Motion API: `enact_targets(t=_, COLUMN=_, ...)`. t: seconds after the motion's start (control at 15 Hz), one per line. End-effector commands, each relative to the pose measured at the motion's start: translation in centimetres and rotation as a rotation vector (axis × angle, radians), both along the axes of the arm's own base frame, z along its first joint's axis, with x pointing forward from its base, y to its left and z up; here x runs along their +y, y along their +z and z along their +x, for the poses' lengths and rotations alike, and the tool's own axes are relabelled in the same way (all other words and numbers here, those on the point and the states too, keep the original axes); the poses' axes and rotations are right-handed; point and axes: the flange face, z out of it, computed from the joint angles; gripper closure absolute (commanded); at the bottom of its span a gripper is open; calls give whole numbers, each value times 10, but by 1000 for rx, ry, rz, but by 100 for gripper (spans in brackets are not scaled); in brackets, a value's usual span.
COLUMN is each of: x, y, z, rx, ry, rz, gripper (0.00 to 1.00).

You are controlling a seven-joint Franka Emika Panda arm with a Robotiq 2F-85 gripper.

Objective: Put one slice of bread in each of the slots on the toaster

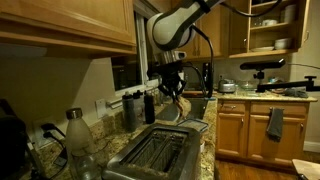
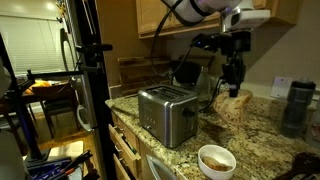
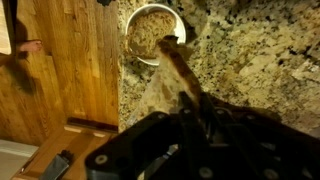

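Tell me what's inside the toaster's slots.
The toaster shows no bread in either slot; their depths are dark and hidden. One bread slice sits in the gripper.

speckled granite counter (image 2: 255, 135), white bowl (image 2: 217, 172), glass bottle (image 1: 77, 135), wooden cabinets (image 1: 60, 22)

A speckled granite counter (image 2: 255, 135) carries a silver two-slot toaster (image 2: 165, 115) standing near its front edge. A pale round bowl (image 2: 216, 158) sits close to the counter's front edge, and a dark tumbler (image 2: 298, 105) stands back by the wall. In an exterior view, a clear bottle (image 1: 78, 140) stands on the counter just beside the toaster (image 1: 155, 152), and the wrist view shows the bowl (image 3: 152, 35) from above on the same stone (image 3: 255, 50).
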Motion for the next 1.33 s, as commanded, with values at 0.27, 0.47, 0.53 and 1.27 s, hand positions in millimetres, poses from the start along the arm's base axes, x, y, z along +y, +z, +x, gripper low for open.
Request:
enact_targets(t=0.27, x=74, y=79, z=-48, rx=-69, ry=26, rz=-6, gripper=91)
enact_targets(t=0.47, x=103, y=89, z=-54, rx=-93, ry=42, rz=18, gripper=91)
enact_targets(t=0.53, x=112, y=91, z=-55, rx=-102, ry=45, rz=26, gripper=91)
enact_targets(t=1.27, x=180, y=75, z=-55, rx=-167, ry=71, rz=166, gripper=91)
